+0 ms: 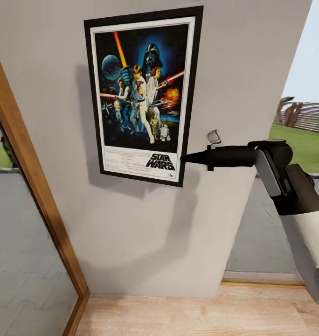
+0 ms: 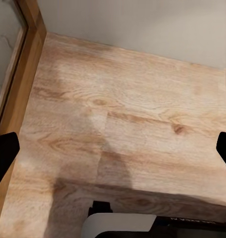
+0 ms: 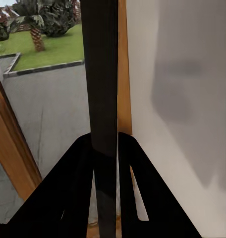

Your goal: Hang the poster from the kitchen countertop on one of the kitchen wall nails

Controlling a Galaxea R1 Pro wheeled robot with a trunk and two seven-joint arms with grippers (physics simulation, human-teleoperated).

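While my right arm (image 1: 290,186) reaches in from the right of the head view, my right claw (image 1: 190,157) is clenched on the poster (image 1: 143,93), pinching its right edge just above the lower right corner. The poster stands against the grey wall (image 1: 131,233), tilted a little so that its top leans to the right, and its shadow falls on the wall to the left and below. I cannot tell whether it hangs on anything or rests only in my grip. Its black frame, white border, dark blue art and "STAR WARS" lettering are all plain to see.

From my right wrist, the poster (image 3: 103,74) shows edge-on as a dark vertical strip, with my two black fingers (image 3: 73,198) closed on either side of it and the wall (image 3: 182,99) just beside. Past the strip lie a wooden frame (image 3: 14,153), grey paving, grass and palms.

Just above my right forearm a small grey metal piece (image 1: 213,136) stands up from my right claw, near the poster's right edge.

My left claw (image 2: 113,148) is released: its two dark fingertips (image 2: 3,153) stand well apart at opposite edges of the wrist view, with nothing between them, over the light wood floor (image 2: 123,109) where it meets the wall.

At the left of the head view a wooden frame (image 1: 33,186) slants down to the floor (image 1: 197,312).
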